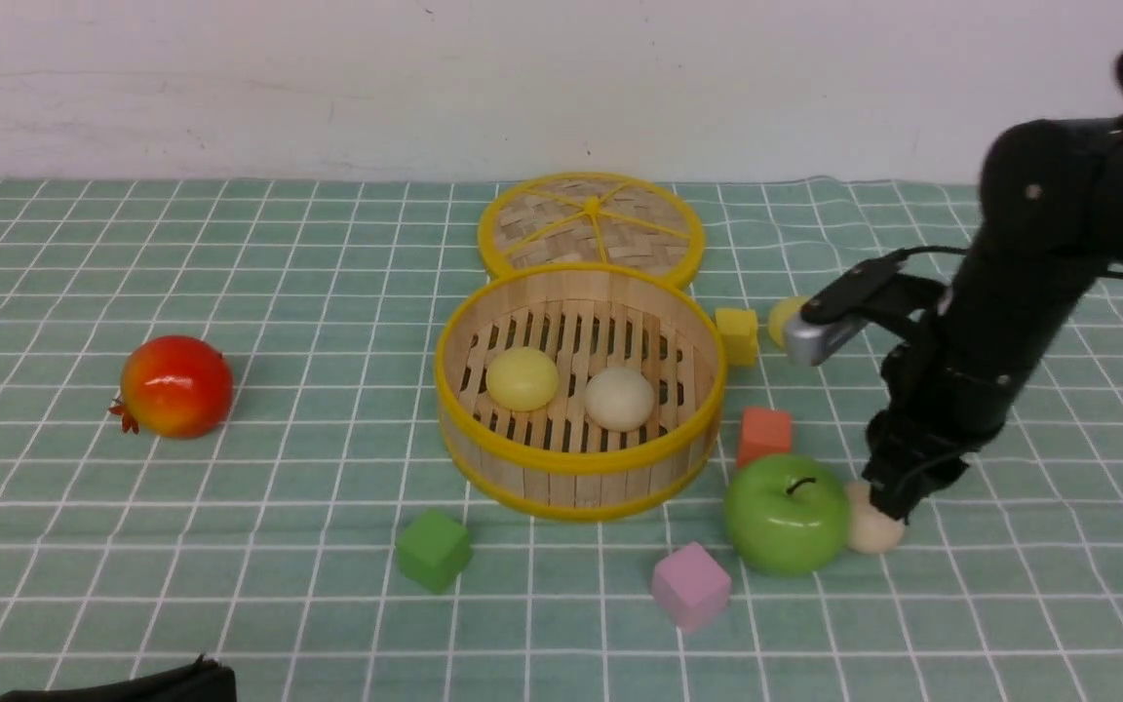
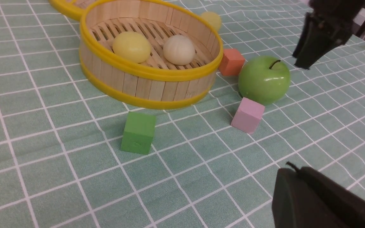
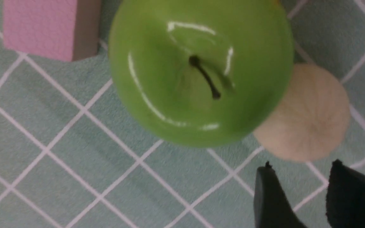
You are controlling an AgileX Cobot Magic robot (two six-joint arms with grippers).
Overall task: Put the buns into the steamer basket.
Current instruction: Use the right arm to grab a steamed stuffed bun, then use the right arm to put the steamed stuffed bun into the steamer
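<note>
The steamer basket [image 1: 576, 466] stands mid-table and holds two buns, a pale yellow bun [image 1: 522, 378] and a cream-white bun [image 1: 619, 398]. Another cream-white bun [image 1: 875, 528] lies on the cloth, touching the right side of the green apple [image 1: 786, 512]. A further yellow bun [image 1: 782, 317] sits just right of the yellow cube. My right gripper [image 3: 301, 164] hangs open just over the cream bun [image 3: 306, 117] by the apple, with nothing between its fingers. My left gripper [image 2: 291, 169] is shut and empty, low at the near left.
The flat woven lid [image 1: 591, 226] lies behind the basket. A red pomegranate [image 1: 176, 385] sits at the left. A green cube [image 1: 433, 549], pink cube [image 1: 689, 585], orange cube [image 1: 764, 434] and yellow cube [image 1: 737, 334] are scattered round the basket.
</note>
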